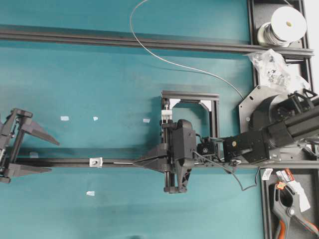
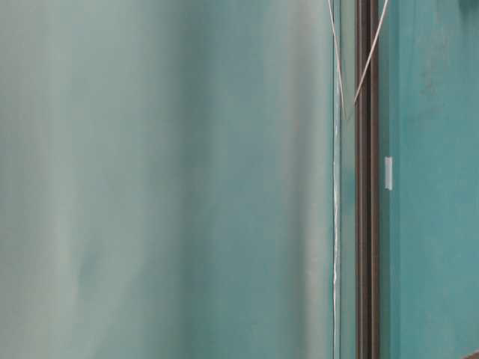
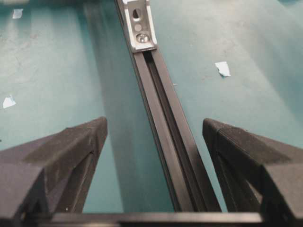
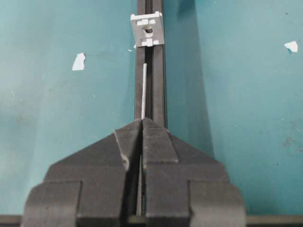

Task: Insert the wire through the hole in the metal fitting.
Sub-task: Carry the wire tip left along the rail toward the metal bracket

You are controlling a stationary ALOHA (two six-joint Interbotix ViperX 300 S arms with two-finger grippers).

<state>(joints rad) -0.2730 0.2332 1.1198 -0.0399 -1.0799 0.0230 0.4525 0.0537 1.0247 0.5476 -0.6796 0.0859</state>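
The metal fitting (image 1: 94, 162) is a small square silver piece with a dark centre hole, sitting on the black rail (image 1: 60, 163). It shows in the right wrist view (image 4: 147, 30) and in the left wrist view (image 3: 141, 29). My right gripper (image 1: 135, 162) is shut on the wire (image 4: 143, 90), whose straight free end points at the fitting and stops a short way from it. The wire curves back across the table (image 1: 149, 50) to the far right. My left gripper (image 1: 50, 157) is open and empty at the left edge, its fingers (image 3: 78, 142) either side of the rail.
A second black rail (image 1: 124, 40) runs along the back. A black frame with a white clamp block (image 1: 167, 117) stands behind my right gripper. Pale tape scraps (image 1: 64, 118) dot the mat. A wire spool (image 1: 286, 25), a plastic bag and an orange clamp (image 1: 294, 209) lie at the right.
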